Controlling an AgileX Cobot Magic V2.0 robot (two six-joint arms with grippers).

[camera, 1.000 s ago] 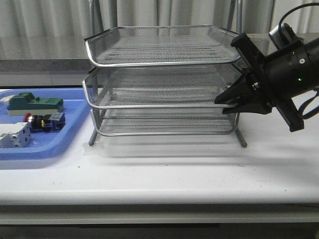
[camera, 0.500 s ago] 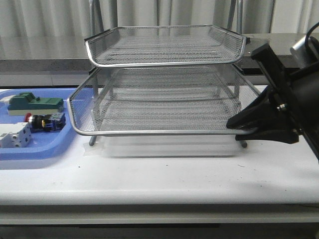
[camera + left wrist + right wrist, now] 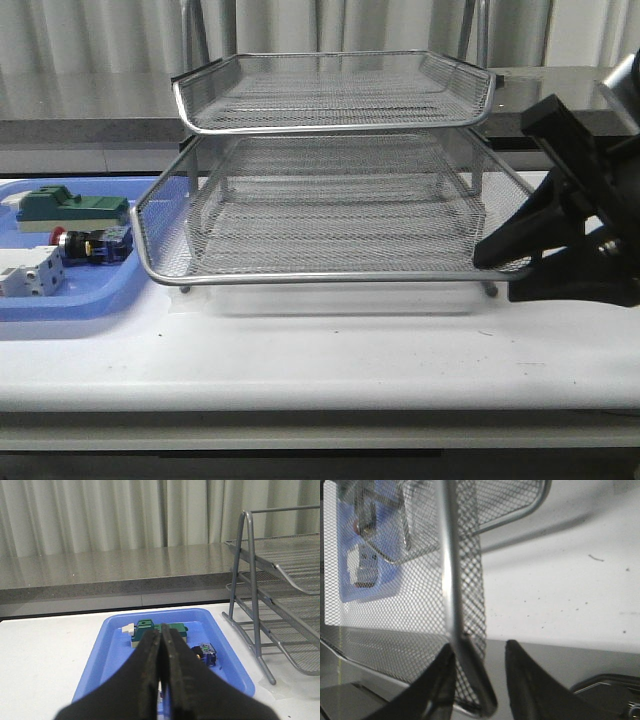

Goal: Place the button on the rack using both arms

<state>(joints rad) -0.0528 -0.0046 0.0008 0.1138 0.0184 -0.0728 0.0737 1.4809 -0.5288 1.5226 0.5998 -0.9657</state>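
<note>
The right gripper (image 3: pixel 500 258) is letting go of the front right corner of the rack's (image 3: pixel 330 95) middle tier, which juts out beyond the top tier. The button (image 3: pixel 88 244) lies in the blue tray (image 3: pixel 150 262) at the table's (image 3: pixel 320 350) left edge. The left gripper (image 3: pixel 162 652), fingers pressed together and empty, is held up facing that tray.

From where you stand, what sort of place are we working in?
Probably a lab or test bench, not a home: a plain white table against grey curtains, a blue tray of electrical parts including the button, and a wire-mesh rack.
</note>
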